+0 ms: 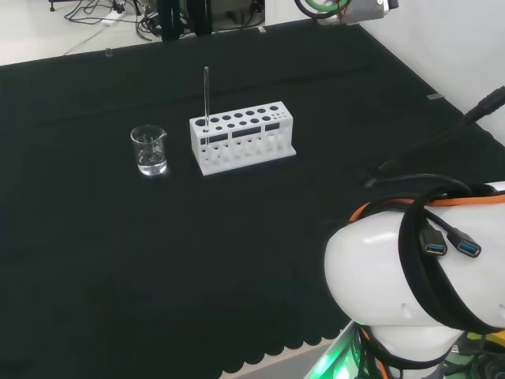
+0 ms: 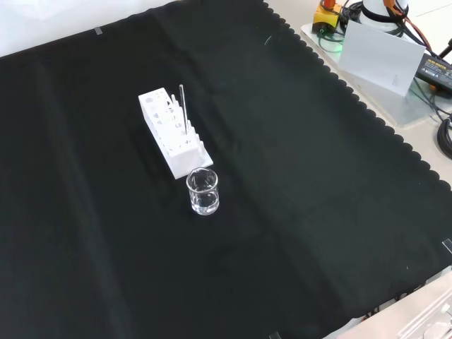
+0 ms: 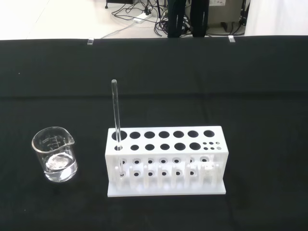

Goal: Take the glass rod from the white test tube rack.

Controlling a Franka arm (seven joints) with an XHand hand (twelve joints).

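A white test tube rack with rows of round holes stands on the black cloth. A thin clear glass rod stands upright in a hole at the rack's end nearest the beaker, rising well above the rack. The arm's white links sit at the lower right of the head view, far from the rack.
A small clear glass beaker stands close beside the rack's rod end. The cloth's scalloped edge runs along the near side in the head view. Cables and equipment lie beyond the cloth.
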